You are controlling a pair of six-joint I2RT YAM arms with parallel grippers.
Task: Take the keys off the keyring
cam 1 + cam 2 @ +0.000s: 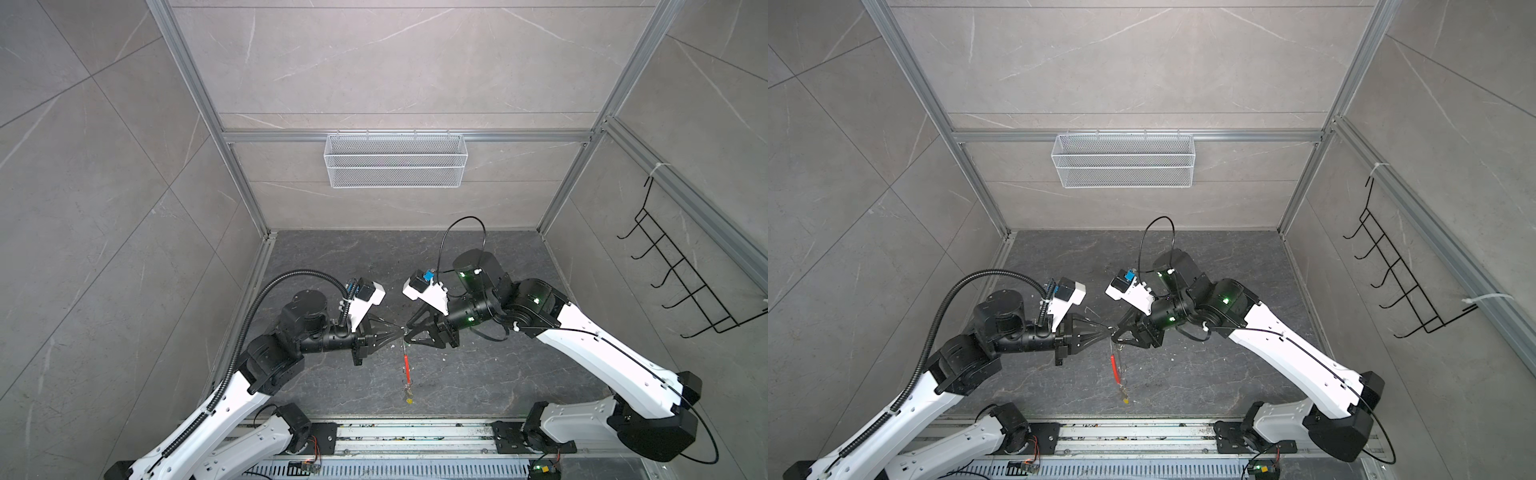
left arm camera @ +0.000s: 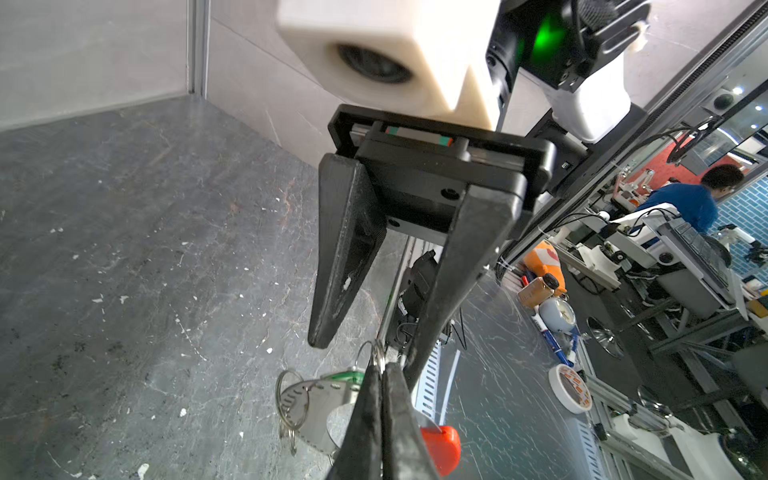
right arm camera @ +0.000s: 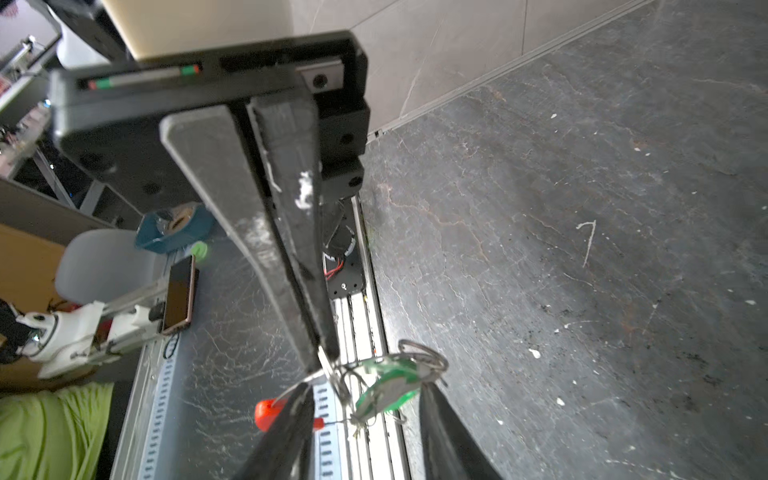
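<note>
The keyring point(image 1: 407, 365) is a thin wire loop with a red sleeve. In both top views it hangs from my left gripper point(image 1: 400, 331), which is shut on the wire near its top point(image 2: 382, 368). A yellow key point(image 1: 409, 401) dangles at the loop's low end point(image 1: 1125, 401). The green key point(image 3: 388, 386), on small metal rings, sits between the fingers of my right gripper point(image 3: 365, 388), which is open; whether a finger touches it I cannot tell. The two grippers meet tip to tip point(image 1: 1115, 331). In the left wrist view the green key point(image 2: 345, 376) shows beside the shut fingers and the red sleeve point(image 2: 442, 442) behind them.
The dark stone floor point(image 1: 478, 374) lies below the hanging loop. A white mesh basket point(image 1: 395, 160) hangs on the back wall. A black wire hook rack point(image 1: 685, 274) is on the right wall. A metal rail point(image 1: 415, 436) runs along the front edge.
</note>
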